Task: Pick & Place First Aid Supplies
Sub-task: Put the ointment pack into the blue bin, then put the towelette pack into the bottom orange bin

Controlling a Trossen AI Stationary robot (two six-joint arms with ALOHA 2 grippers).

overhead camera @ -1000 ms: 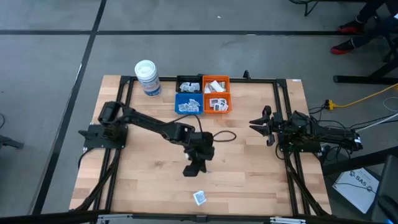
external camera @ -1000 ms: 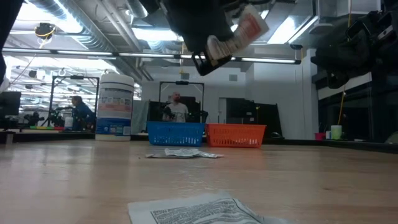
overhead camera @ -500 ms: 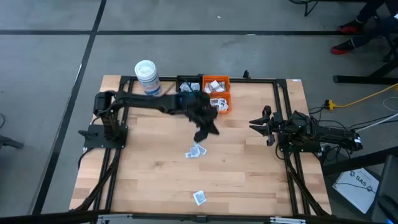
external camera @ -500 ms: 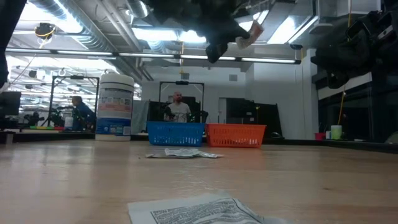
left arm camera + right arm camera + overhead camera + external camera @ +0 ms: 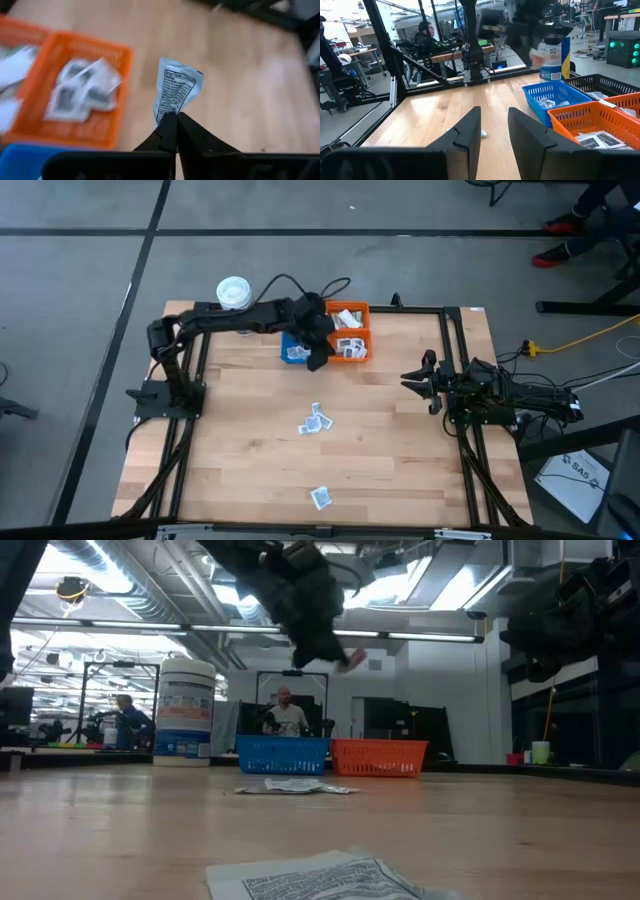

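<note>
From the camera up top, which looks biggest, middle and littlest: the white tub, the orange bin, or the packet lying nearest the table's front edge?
1. Orange plastic bin, largest.
2. White round lidded tub, only partly visible behind the left arm, so this is unsure.
3. Small flat white packet on the wooden table, clearly smallest.

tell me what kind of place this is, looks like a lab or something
Probably a robotics lab or workshop: the wooden table carries two robot arms, other workbenches with seated people stand behind it, and exposed ducts and strip lights run overhead.
</note>
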